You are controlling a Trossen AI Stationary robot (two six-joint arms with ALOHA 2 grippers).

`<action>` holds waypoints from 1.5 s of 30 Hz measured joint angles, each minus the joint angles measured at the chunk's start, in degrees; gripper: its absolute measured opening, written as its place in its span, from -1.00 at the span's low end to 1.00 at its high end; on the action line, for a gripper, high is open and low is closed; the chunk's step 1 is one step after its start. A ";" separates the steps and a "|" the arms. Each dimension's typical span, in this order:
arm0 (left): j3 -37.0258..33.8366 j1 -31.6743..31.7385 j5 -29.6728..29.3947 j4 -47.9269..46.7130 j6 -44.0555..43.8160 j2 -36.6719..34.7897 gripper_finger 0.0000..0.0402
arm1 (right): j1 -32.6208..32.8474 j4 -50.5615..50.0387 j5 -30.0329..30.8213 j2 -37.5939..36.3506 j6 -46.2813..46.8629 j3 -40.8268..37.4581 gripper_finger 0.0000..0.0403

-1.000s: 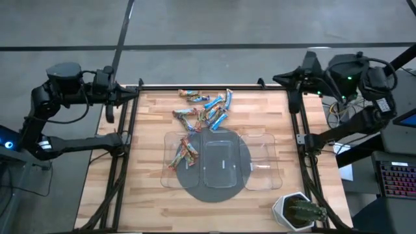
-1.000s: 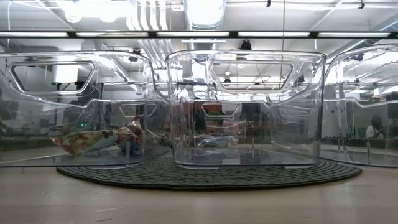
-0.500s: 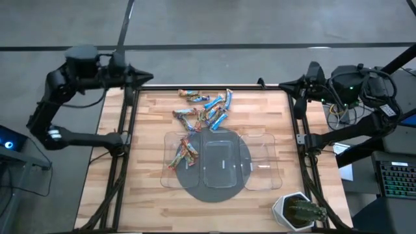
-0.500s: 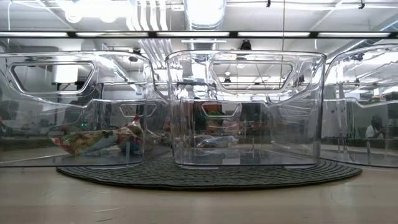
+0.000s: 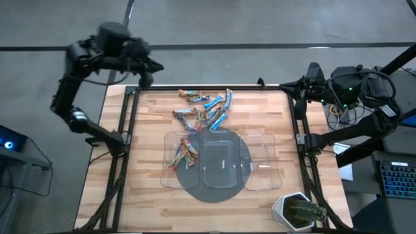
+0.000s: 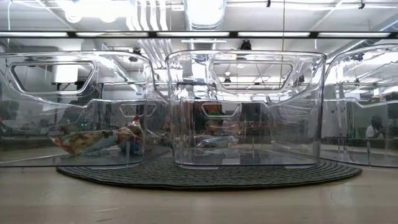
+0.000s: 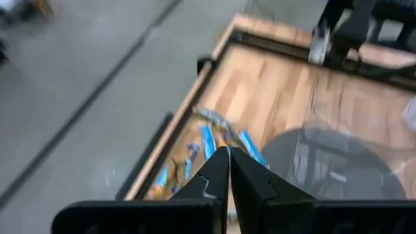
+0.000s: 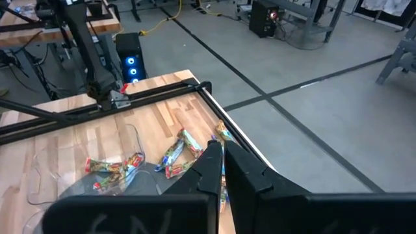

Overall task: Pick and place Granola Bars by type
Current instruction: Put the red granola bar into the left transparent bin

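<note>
While most granola bars (image 5: 207, 109) are heaped loose on the wooden table (image 5: 149, 195) near its far edge, a few red-multicoloured ones (image 5: 184, 153) are seen inside the left clear tray (image 5: 170, 175). Both grippers are empty with fingers pressed together: left gripper (image 5: 151, 73) is raised by the far-left corner, right gripper (image 5: 281, 84) is parked at the far-right corner. One bar possibly lies behind the middle tray (image 6: 245, 112).

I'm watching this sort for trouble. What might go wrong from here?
1. The loose granola bars lie overlapping in a heap, so a grab may catch two types at once.
2. The three clear bins stand touching, so a drop could land in the wrong one.
3. The left tool is shut above the table's far corner; it must open before descending.
</note>
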 joint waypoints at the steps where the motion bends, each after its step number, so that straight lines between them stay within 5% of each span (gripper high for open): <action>1: 0.48 0.23 0.25 -0.91 0.15 1.21 -1.00 | 0.00 -0.08 0.00 0.04 0.00 -0.02 -0.96; 17: -5.06 1.36 -0.13 -5.54 1.46 11.04 -1.00 | 0.00 -0.08 -0.11 0.46 0.61 -0.11 -0.96; 28: -21.96 1.25 -5.23 -1.08 7.06 10.65 -1.00 | 0.00 -0.47 -0.11 1.62 0.46 -1.29 -0.96; 45: -40.87 1.23 -3.90 14.99 9.60 9.84 -1.00 | 0.00 -0.33 -0.11 1.66 2.80 -4.31 -0.96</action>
